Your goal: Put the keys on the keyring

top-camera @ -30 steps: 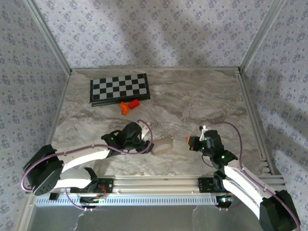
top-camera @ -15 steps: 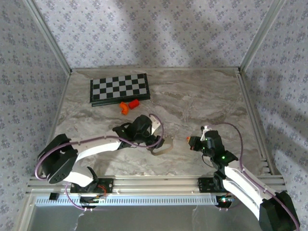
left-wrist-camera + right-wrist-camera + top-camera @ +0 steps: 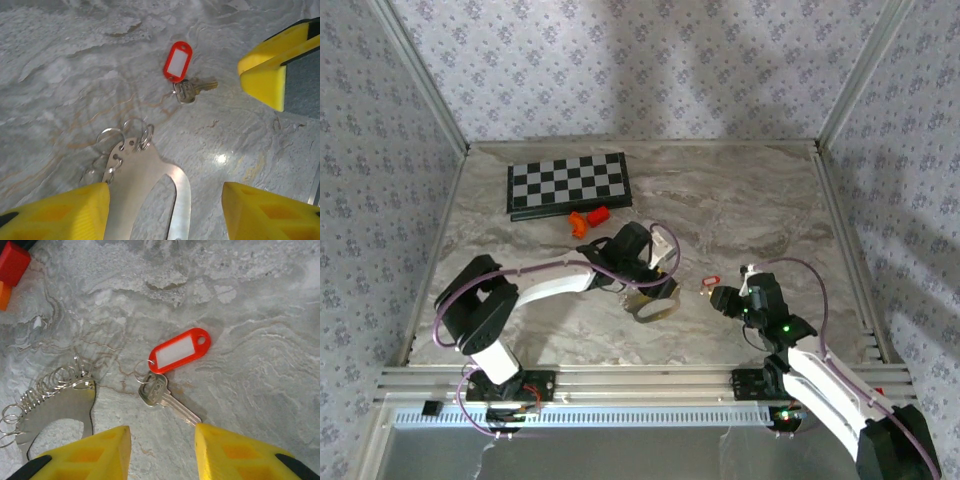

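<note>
Key (image 3: pixel 159 391) is judged not yet threaded on the metal holder's rings; left gripper (image 3: pixel 165 210) and right gripper (image 3: pixel 160 452) are seen open, empty; threading is still called for.

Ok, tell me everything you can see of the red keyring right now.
The keyring is a small red oblong plastic tag with a white label window and a slot at one end. A thin silver wire ring at its other end seems to carry one silver key. It lies flat on the marbled table, nothing else touching it.
</note>
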{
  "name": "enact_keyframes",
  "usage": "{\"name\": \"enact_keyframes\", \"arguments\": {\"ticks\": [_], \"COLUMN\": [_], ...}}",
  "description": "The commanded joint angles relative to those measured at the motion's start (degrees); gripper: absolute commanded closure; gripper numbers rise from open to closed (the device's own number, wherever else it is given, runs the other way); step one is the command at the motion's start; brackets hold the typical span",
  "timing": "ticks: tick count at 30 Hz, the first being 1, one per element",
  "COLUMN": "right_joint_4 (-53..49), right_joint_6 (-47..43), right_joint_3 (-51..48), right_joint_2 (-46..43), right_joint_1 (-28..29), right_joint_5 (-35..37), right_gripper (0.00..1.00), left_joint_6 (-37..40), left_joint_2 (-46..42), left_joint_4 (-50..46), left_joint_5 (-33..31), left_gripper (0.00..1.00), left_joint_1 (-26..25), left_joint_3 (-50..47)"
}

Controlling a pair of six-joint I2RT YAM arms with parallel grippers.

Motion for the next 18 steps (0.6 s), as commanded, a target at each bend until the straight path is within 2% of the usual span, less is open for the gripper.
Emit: {"name": "enact_keyframes", "arguments": {"ticks": [1,7,18], "right_joint_4": [-0.41,-1.27,-1.99], "right_joint_6": [0.33,1.26,1.99], "right_joint_3": [1.02,0.16,-0.59], "right_joint_2": [0.87,-1.98,-4.78], "right_joint_1": [-0.90,-2.42,-4.44], "right_joint_5": [-0.96,-0.76,-1.70], "right_gripper": [0.59,0.56,0.55], "left_joint_6": [3.03,4.73,7.72], "left_joint_2": [3.33,7.46,13.67], "left_joint_4": [-2.51,-3.84,-6.80], "left_joint_5": [3.42,1.98,-0.55], "left_gripper": [0.42,0.45,0.63], "left_joint_1": [0.01,-0.89,-2.59], "left_joint_3": [4.05,7.27,12.84]}}
